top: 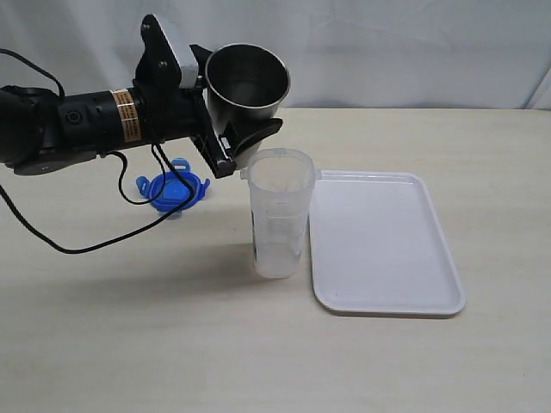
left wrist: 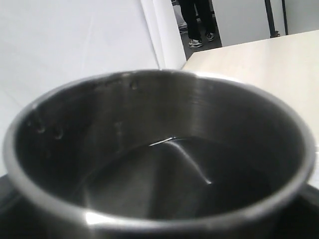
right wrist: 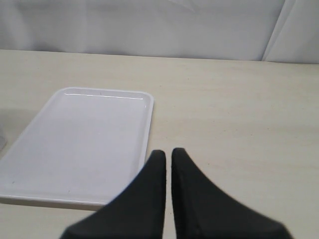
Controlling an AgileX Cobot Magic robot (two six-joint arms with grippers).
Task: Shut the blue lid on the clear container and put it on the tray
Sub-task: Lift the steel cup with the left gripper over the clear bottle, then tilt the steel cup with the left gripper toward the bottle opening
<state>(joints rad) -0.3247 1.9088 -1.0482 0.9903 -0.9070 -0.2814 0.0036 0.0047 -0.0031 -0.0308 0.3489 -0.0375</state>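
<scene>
- Two black fingers [right wrist: 154, 199] of the right claw [right wrist: 168, 158] are pressed close together, and they hold nothing. This claw hangs over the table [right wrist: 239, 124], near one corner of the tray [right wrist: 84, 139].
- Closest in the exterior view is the white tray [top: 379, 249]. It lies flat on the table, on the right side.
- Next comes the clear container [top: 279, 224]. It stands upright on the table, just beside the left edge of the tray, not on it. Its top is open, and the lid is not on it yet.
- Farther back and to the left lies the blue lid [top: 172, 189]. It rests on the table, apart from the container. A thin black cable [top: 129, 194] from the arm hangs in front of it.
- Behind the container, up in the air, is the left claw [top: 225, 107]. It grips a steel cup [top: 245, 86], with its fingers spread wide around the sides.
- The cup's mouth points up, and its lower part is just above and behind the container's rim. In the left wrist view the inside of the cup [left wrist: 159, 149] looks dark and shiny. I cannot tell if anything is in it.
- Farthest back hangs a white curtain [top: 387, 43] behind the table.
</scene>
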